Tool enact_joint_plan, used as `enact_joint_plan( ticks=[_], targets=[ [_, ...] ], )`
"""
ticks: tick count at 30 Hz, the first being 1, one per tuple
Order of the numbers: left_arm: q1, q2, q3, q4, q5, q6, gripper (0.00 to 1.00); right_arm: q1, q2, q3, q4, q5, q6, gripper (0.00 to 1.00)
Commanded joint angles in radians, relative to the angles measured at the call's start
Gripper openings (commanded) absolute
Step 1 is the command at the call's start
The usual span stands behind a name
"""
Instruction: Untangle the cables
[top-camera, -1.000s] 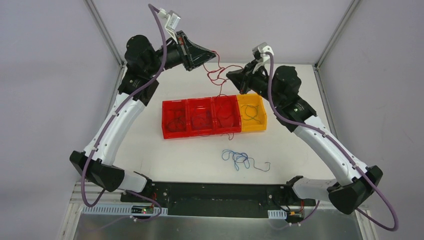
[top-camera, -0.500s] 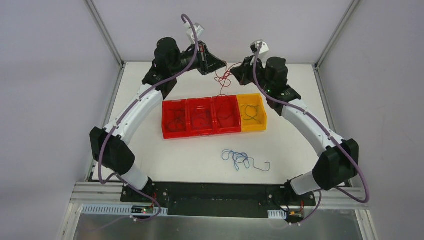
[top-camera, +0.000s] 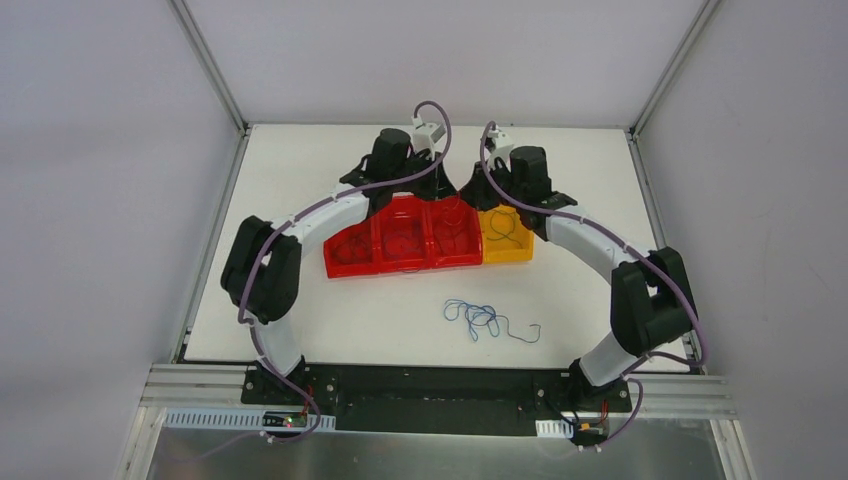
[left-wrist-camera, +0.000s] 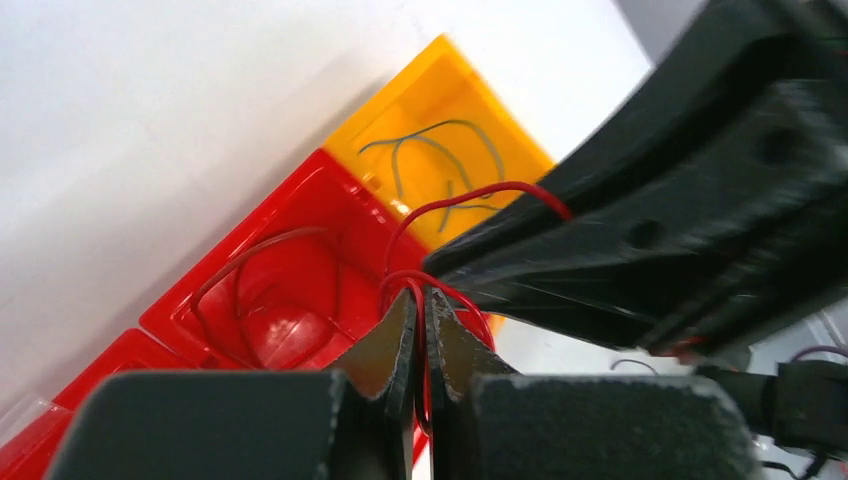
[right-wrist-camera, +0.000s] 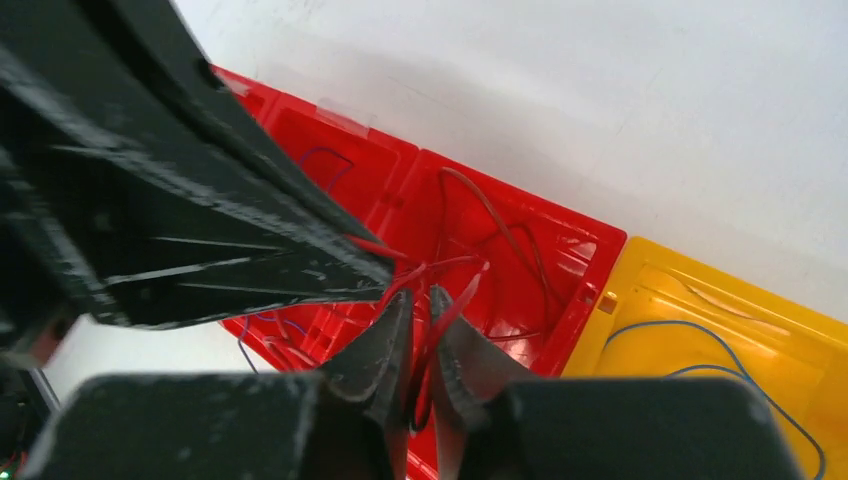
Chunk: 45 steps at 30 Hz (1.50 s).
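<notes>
A thin red cable (left-wrist-camera: 478, 190) runs between my two grippers, low over the rightmost red bin (left-wrist-camera: 262, 235). My left gripper (left-wrist-camera: 421, 300) is shut on it, and the wire loops out over the tips. My right gripper (right-wrist-camera: 420, 296) has its jaws a little apart, with the red cable (right-wrist-camera: 455, 268) lying loosely in the gap. In the top view both grippers, left (top-camera: 447, 192) and right (top-camera: 473, 192), meet tip to tip at the bins' far edge, and the red cable is hidden there. A blue cable tangle (top-camera: 485, 320) lies on the table in front of the bins.
Three red bins (top-camera: 329, 240) and a yellow bin (top-camera: 527, 240) stand in a row mid-table, each with thin wires inside. A blue wire (right-wrist-camera: 720, 340) lies in the yellow bin. The two gripper bodies nearly touch. Frame posts rise at the back corners.
Both arms swung inward and down from high behind the bins until they met over the rightmost red bin. The stretched red cable went slack. My right jaws have parted slightly.
</notes>
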Motion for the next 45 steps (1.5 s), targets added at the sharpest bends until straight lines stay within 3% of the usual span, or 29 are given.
enact_joint_plan(
  ticks=[1, 6, 10, 12, 15, 17, 24, 27, 34, 40, 45],
  targets=[
    [-0.009, 0.053, 0.002, -0.015, -0.129, 0.038, 0.0, -0.014, 0.004, 0.023, -0.045, -0.045, -0.042, 0.2],
    [-0.01, 0.108, 0.009, -0.075, -0.174, 0.043, 0.0, -0.034, -0.049, 0.037, -0.192, -0.078, -0.074, 0.35],
    [-0.011, 0.121, 0.003, -0.086, -0.129, 0.022, 0.0, -0.056, -0.105, 0.044, -0.328, -0.108, -0.121, 0.51],
    [-0.012, 0.127, 0.015, -0.095, -0.072, 0.012, 0.15, -0.069, -0.136, 0.046, -0.386, -0.116, -0.132, 0.64],
    [-0.02, 0.102, 0.029, -0.096, -0.022, 0.018, 0.48, -0.082, -0.193, 0.054, -0.477, -0.131, -0.174, 0.77],
    [-0.02, 0.065, 0.032, -0.093, -0.008, 0.015, 0.59, -0.083, -0.231, 0.067, -0.562, -0.146, -0.233, 0.83],
    [0.015, -0.205, -0.013, -0.102, 0.018, 0.039, 0.96, -0.06, -0.328, 0.054, -1.121, -0.255, -0.676, 0.85],
    [0.064, -0.341, -0.089, -0.124, 0.064, 0.066, 0.99, 0.023, -0.349, -0.018, -1.207, -0.157, -0.742, 0.83],
    [0.112, -0.59, -0.268, -0.222, 0.122, 0.256, 0.99, 0.145, -0.349, -0.204, -1.107, -0.001, -0.774, 0.77],
    [0.112, -0.686, -0.353, -0.255, 0.05, 0.263, 0.99, 0.149, -0.263, -0.28, -0.983, 0.064, -0.785, 0.62],
    [0.113, -0.713, -0.389, -0.267, 0.013, 0.276, 0.99, 0.148, -0.215, -0.289, -0.892, 0.072, -0.711, 0.59]
  ],
)
